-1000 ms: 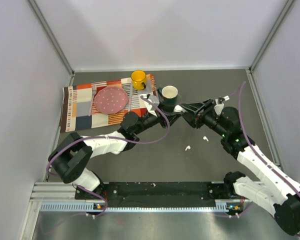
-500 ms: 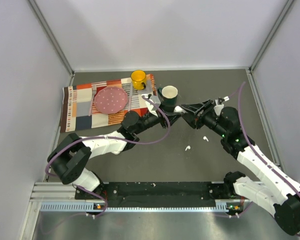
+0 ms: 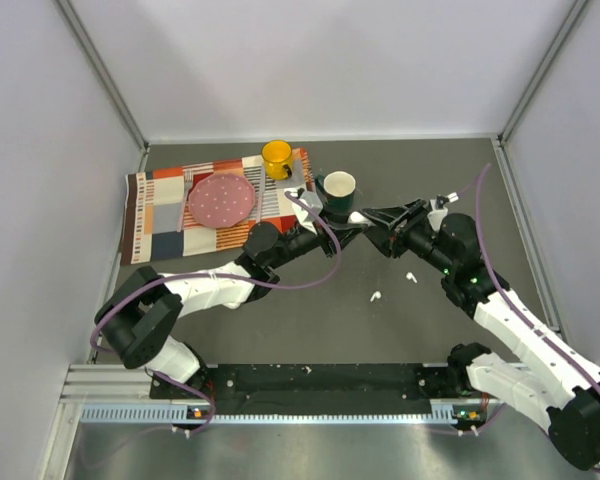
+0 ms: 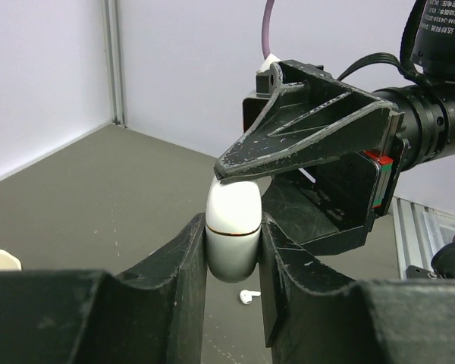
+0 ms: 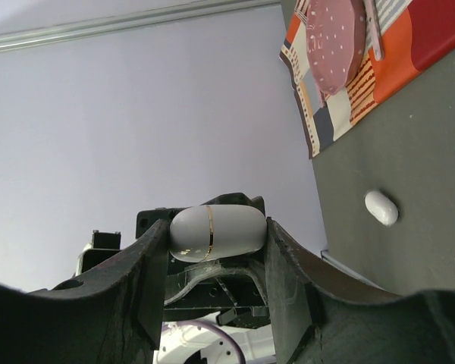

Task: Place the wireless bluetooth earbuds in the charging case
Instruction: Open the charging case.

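The grey table [image 3: 280,320] carries both arms stretched inward, so that they meet near its middle. The left arm [image 3: 210,285] runs low from its base up to the right, and the right arm [image 3: 510,320] bends at the elbow and reaches leftward. At the far left lies a patterned cloth [image 3: 160,215] with a pink plate [image 3: 220,199] and a yellow mug [image 3: 277,157] on it; a dark green mug [image 3: 338,187] stands just beside the meeting wrists. The left gripper [image 4: 232,227] is clamped narrowly on the sides of the charging case [image 4: 231,235], held above the table. The right gripper [image 5: 216,227] stands wider, its fingers pressing the case's two ends. Both earbuds [image 3: 376,296] [image 3: 411,276] lie loose on the table, near the right arm.
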Robot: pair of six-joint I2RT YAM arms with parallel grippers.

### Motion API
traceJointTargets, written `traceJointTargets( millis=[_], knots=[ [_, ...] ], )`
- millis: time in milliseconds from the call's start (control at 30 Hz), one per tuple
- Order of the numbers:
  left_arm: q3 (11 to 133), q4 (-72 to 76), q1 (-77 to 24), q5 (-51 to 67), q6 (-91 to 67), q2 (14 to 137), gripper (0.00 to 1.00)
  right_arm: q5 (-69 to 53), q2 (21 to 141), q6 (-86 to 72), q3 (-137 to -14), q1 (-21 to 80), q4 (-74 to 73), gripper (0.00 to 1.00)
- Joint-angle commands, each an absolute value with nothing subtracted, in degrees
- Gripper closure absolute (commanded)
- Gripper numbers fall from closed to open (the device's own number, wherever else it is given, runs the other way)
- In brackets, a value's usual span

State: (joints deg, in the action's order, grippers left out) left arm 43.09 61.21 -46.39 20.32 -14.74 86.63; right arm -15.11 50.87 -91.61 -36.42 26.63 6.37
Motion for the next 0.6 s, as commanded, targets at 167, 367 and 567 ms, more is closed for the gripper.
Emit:
traceJointTargets(
  millis=[167,367,567],
  knots=[
    [44.91,65.21,-46.49,20.57,-14.24,86.04,0.96,-16.70,51.06,-88.33,-40.51,27.33,5.20,0.77],
    [41.67,79.82,-46.49,21.52,-15.29,88.06,1.00,-18.28,51.15,-84.82,-41.48,27.25,5.71,0.49],
    [37.80,92.80,-45.71,20.66,-21.44,91.40,1.00,-18.81,50.63,-75.52,-46.38,27.25,2.92,0.01]
  ],
)
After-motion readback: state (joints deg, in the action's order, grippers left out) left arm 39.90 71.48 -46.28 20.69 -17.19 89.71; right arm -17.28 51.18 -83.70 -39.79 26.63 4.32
